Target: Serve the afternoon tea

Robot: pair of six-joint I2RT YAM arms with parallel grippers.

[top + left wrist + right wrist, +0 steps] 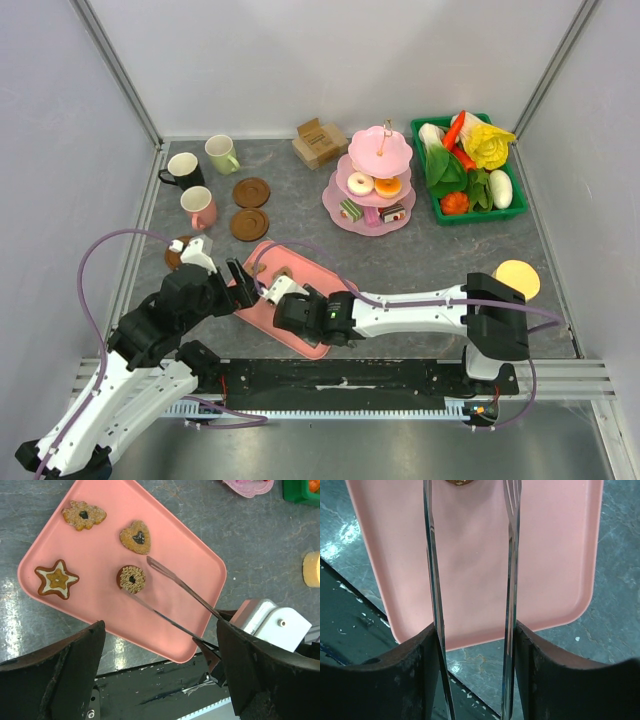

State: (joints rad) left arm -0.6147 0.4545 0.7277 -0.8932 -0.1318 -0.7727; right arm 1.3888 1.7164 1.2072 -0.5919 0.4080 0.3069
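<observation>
Several cookies lie on the flat pink tray (170,540): a tree shape (84,515), a heart (135,536), a star (56,578) and a round donut cookie (132,578). My right gripper (285,300) holds metal tongs (185,587), whose two tips stand either side of the donut cookie without closing on it. In the right wrist view the tongs (511,580) run between my fingers (545,680). My left gripper (160,675) is open and empty over the tray's near edge. Black (185,170), pale green (221,153) and pink (200,207) mugs stand back left beside brown coasters (251,191).
A pink tiered stand (378,215) holding pastries stands at the back centre. A green basket (440,215) of toy vegetables is at the back right, a cardboard box (318,142) behind the stand, and a yellow disc (517,278) by the right arm. Walls enclose the table.
</observation>
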